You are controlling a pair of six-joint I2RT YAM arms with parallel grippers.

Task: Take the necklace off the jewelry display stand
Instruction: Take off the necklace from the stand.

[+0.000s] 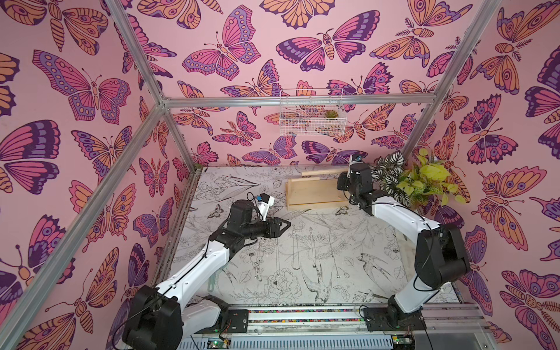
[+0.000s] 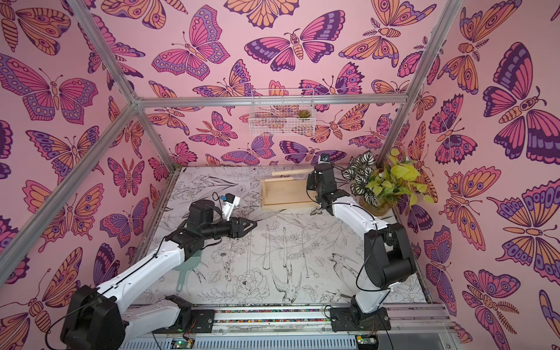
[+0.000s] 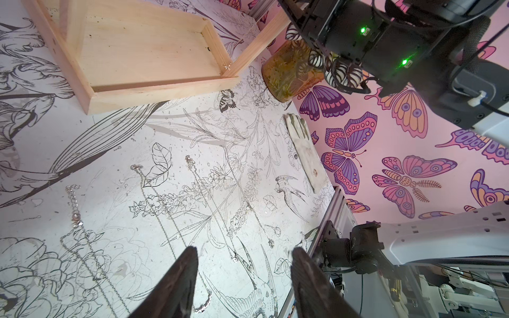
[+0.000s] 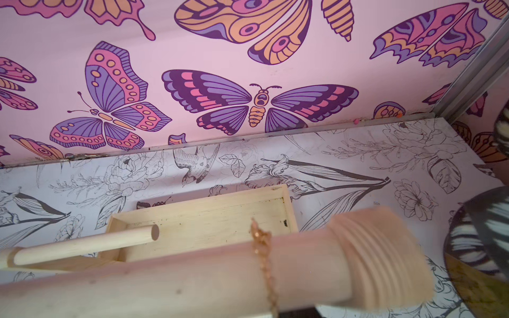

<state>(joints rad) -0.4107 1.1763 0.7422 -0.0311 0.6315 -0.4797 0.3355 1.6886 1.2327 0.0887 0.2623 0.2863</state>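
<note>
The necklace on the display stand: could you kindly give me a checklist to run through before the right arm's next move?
1. The necklace is draped over the crossbar: ok, the gold chain hangs across it.
2. The right gripper is at the display stand, at its end beside the plant: ok.
3. The right gripper's hold on the chain: cannot tell, its fingers are hidden.
4. The left gripper is open, empty and apart from the display stand: ok.
5. Room beyond that crossbar end: not ok, the plant leaves crowd it.
</note>
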